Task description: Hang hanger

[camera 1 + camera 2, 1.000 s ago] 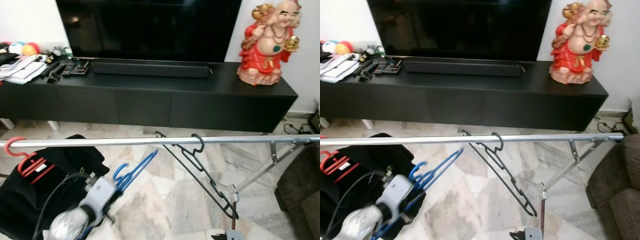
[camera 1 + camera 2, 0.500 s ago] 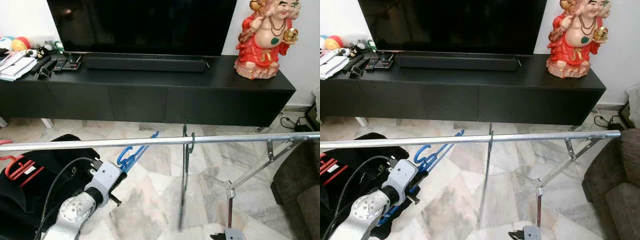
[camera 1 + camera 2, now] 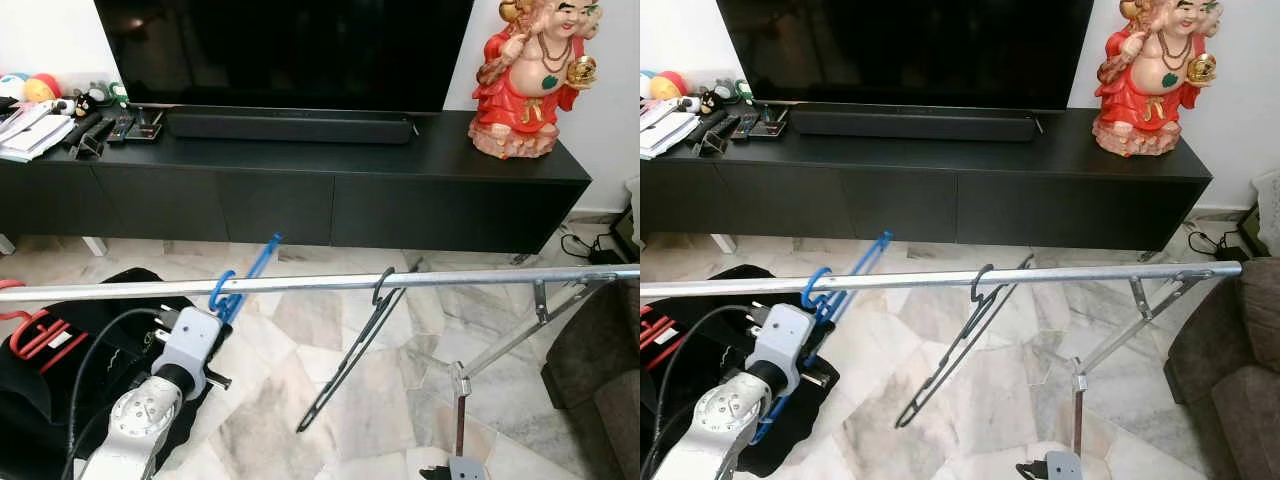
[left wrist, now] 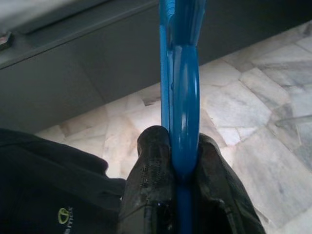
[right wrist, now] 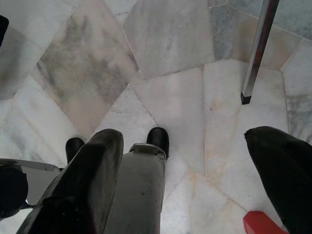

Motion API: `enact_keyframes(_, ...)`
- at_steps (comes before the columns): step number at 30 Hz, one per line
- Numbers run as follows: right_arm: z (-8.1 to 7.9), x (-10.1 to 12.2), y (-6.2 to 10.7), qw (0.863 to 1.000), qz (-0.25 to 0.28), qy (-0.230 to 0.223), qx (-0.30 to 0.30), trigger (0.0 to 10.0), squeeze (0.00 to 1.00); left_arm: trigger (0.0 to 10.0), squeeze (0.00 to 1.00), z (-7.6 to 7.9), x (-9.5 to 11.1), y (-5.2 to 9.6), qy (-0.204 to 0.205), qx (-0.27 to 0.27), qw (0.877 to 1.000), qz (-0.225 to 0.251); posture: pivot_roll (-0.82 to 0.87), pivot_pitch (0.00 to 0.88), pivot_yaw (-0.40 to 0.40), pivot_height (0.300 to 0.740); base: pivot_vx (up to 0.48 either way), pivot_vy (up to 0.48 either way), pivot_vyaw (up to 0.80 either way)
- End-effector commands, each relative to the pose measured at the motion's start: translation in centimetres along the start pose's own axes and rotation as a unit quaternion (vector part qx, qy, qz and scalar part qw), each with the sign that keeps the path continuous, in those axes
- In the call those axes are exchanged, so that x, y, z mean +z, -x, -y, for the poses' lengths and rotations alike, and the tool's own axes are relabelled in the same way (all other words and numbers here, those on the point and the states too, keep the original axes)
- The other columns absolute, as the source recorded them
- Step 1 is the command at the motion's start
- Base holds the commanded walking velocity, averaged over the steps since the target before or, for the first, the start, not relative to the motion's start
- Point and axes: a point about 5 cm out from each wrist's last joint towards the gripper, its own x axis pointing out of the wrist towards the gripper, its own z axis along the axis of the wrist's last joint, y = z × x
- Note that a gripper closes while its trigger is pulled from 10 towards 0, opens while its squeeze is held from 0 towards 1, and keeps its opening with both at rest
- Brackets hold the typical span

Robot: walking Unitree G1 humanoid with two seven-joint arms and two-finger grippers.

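Observation:
A blue hanger is pinched at its neck by my left gripper, shut on it; both black fingers press its sides. The arm reaches up from the lower left, and the blue hook meets the silver rail. The hook is over the rail. A black hanger hangs on the rail to the right, tilted down to the left. My right gripper points at the marble floor, its fingers wide apart and bare.
A red hanger lies on a black bag at the left. The rack's brace and leg stand at the right. Behind the rail is a low black TV cabinet with a red figurine. A dark sofa corner sits at the far right.
My left gripper has carried the blue hanger up and to the left, bringing its hook to the rail. The black hanger has swung from edge-on to slanting down-left.

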Motion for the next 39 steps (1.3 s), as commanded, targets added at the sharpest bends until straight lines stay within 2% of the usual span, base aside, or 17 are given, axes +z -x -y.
enact_keyframes(1,0.0,-0.3,0.0,1.000,-0.007,0.002,0.001,10.0,0.00,10.0,0.00,-0.1,0.8,0.0,0.008,0.006,1.000,0.021,0.01,0.128,-0.023,0.740,0.000,0.000,0.00)
enact_keyframes(5,0.0,-0.3,0.0,1.000,-0.008,0.002,0.001,10.0,0.00,10.0,0.00,-0.4,0.6,-0.1,0.006,0.025,1.000,0.004,0.00,0.128,-0.024,0.740,0.000,0.000,0.00)
enact_keyframes(8,0.0,-0.3,0.0,1.000,-0.009,0.003,0.002,10.0,0.00,10.0,0.00,-0.9,-0.1,-0.2,0.013,0.056,0.998,-0.034,0.00,0.129,-0.024,0.740,0.000,0.000,0.00)
enact_keyframes(12,0.0,-0.4,0.0,1.000,-0.011,0.004,0.003,10.0,0.00,10.0,0.00,-1.2,-1.0,-0.2,0.062,0.098,0.991,-0.072,0.00,0.130,-0.024,0.740,0.000,0.000,0.00)
enact_keyframes(13,0.0,-0.4,0.0,1.000,-0.011,0.004,0.003,10.0,0.00,10.0,0.00,-1.2,-1.0,-0.2,0.062,0.098,0.991,-0.072,0.00,0.130,-0.024,0.740,0.000,0.000,0.00)
enact_keyframes(14,0.0,-0.4,0.0,1.000,-0.011,0.005,0.003,10.0,0.00,10.0,0.00,-1.0,-1.3,-0.2,0.091,0.102,0.987,-0.086,0.00,0.131,-0.023,0.740,0.000,0.000,0.00)
enact_keyframes(16,0.0,-0.4,0.0,1.000,-0.011,0.005,0.003,10.0,0.00,10.0,0.00,-0.5,-1.4,-0.2,0.108,0.097,0.985,-0.093,0.00,0.130,-0.022,0.740,0.000,0.000,0.00)
enact_keyframes(20,-0.1,-0.4,0.0,1.000,-0.011,0.004,0.003,10.0,0.00,10.0,0.00,0.5,-1.2,-0.2,0.119,0.066,0.986,-0.097,0.00,0.131,-0.022,0.740,0.000,0.000,0.00)
enact_keyframes(21,-0.1,-0.4,0.0,1.000,-0.011,0.004,0.003,10.0,0.00,10.0,0.07,0.6,-1.1,-0.2,0.118,0.058,0.987,-0.096,0.01,0.130,-0.021,0.740,0.000,0.000,0.00)
enact_keyframes(22,-0.1,-0.4,0.0,1.000,-0.011,0.004,0.004,10.0,0.00,10.0,0.32,0.7,-1.0,-0.2,0.116,0.055,0.987,-0.094,0.01,0.130,-0.021,0.740,0.000,0.000,0.00)
enact_keyframes(24,-0.1,-0.4,0.0,1.000,-0.011,0.004,0.004,10.0,0.00,10.0,1.00,0.8,-0.7,-0.1,0.116,0.057,0.987,-0.093,0.00,0.131,-0.020,0.740,0.000,0.000,0.00)
enact_keyframes(26,-0.1,-0.4,0.0,1.000,-0.012,0.004,0.005,10.0,0.00,10.0,1.00,0.7,-0.3,0.2,0.123,0.075,0.986,-0.082,0.00,0.130,-0.019,0.740,0.000,0.000,0.00)
enact_keyframes(32,-0.1,-0.4,0.0,1.000,-0.012,0.004,0.005,10.0,0.00,10.0,1.00,0.9,0.7,0.7,0.132,0.076,0.987,-0.056,0.01,0.131,-0.019,0.740,0.000,0.000,0.00)
enact_keyframes(34,-0.1,-0.4,0.0,1.000,-0.012,0.005,0.004,10.0,0.00,10.0,1.00,1.0,1.5,1.6,0.137,0.081,0.986,-0.039,0.01,0.129,-0.019,0.740,0.000,0.000,0.00)
enact_keyframes(39,-0.1,-0.4,0.0,1.000,-0.013,0.007,0.006,10.0,0.00,10.0,1.00,1.2,1.6,2.8,0.132,0.090,0.987,-0.034,0.01,0.127,-0.019,0.740,0.000,0.000,0.00)
